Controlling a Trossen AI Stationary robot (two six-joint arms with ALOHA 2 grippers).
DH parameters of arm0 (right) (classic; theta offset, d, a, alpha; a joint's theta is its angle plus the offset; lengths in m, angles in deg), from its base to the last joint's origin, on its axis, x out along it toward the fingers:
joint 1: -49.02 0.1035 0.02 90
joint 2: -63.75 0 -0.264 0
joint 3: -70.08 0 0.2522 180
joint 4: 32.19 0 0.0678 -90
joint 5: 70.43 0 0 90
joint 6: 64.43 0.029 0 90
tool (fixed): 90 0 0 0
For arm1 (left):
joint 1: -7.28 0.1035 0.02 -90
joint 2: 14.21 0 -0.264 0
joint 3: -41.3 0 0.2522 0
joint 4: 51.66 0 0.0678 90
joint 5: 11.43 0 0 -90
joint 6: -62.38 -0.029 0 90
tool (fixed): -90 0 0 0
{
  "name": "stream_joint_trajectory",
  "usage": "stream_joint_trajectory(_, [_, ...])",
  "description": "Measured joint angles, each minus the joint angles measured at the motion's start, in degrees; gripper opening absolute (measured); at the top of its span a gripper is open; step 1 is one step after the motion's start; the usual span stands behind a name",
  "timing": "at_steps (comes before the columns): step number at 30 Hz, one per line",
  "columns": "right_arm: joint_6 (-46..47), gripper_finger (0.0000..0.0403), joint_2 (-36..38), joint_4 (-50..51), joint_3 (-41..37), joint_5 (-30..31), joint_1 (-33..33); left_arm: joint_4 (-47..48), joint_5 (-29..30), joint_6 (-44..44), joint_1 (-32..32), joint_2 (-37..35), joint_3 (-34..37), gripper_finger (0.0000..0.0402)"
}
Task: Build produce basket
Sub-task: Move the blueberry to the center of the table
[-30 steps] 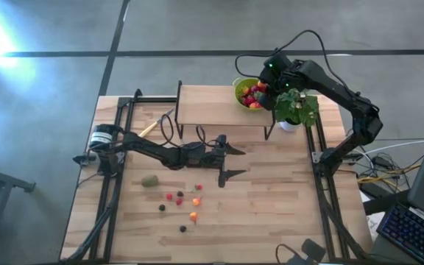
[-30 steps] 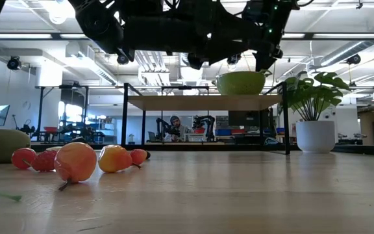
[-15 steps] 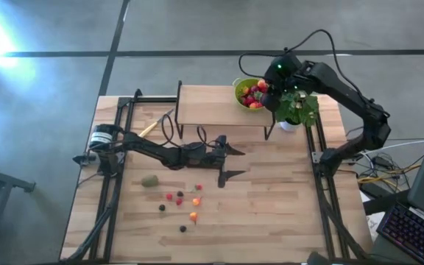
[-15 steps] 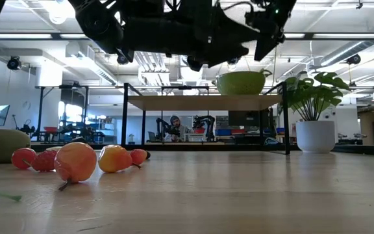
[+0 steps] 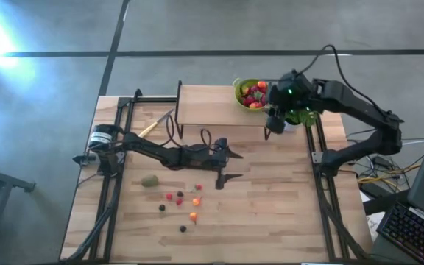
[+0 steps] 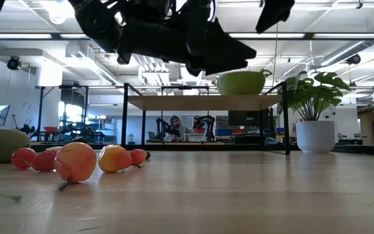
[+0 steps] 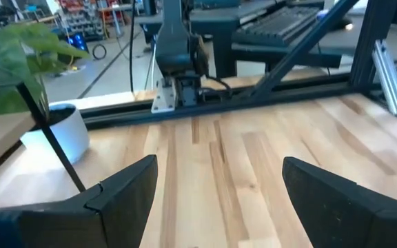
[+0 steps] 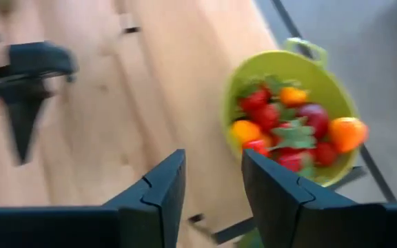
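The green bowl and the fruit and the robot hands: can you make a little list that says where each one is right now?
green bowl: on the raised wooden shelf, beside the potted plant
in bowl: red and orange fruit
loose fruit: scattered on the table
kiwi-like fruit: on the table, apart from the berries
left gripper: open, empty, above the table's middle
right gripper: empty, near the shelf's corner

No readable text, labels, brands, numbers or signs anywhere in these views, not on bench, fruit or arms.
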Motion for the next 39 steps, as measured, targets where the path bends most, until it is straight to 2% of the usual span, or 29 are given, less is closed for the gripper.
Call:
stream_joint_trajectory(6, [4.93,0.0113,4.97,-0.89,-7.53,0.03,7.17,6.91,0.0,-1.14,0.0,-1.24,0.0,0.0317])
stream_joint_trajectory(12, [8.42,0.0094,9.99,-7.09,-18.14,0.18,13.19,25.18,1.35,-0.13,0.0,-8.57,0.0,0.0317])
stream_joint_trajectory(19, [11.2,0.0082,13.88,-19.12,-30.72,0.16,18.05,43.24,4.36,7.59,-0.04,-15.75,0.06,0.0317])
stream_joint_trajectory(26, [11.99,0.0078,14.25,-34.48,-42.19,0.04,20.88,59.29,8.89,15.98,-0.09,-17.14,0.13,0.0316])
stream_joint_trajectory(31, [11.4,0.009,12.82,-44.91,-48.12,0.02,21.45,65.24,9.79,19.25,-0.09,-16.9,0.28,0.0316])
stream_joint_trajectory(39, [11.87,0.0117,10.84,-53.49,-53.39,0.11,21.43,62.55,10.38,20.5,0.57,-16.92,5.48,0.0316])
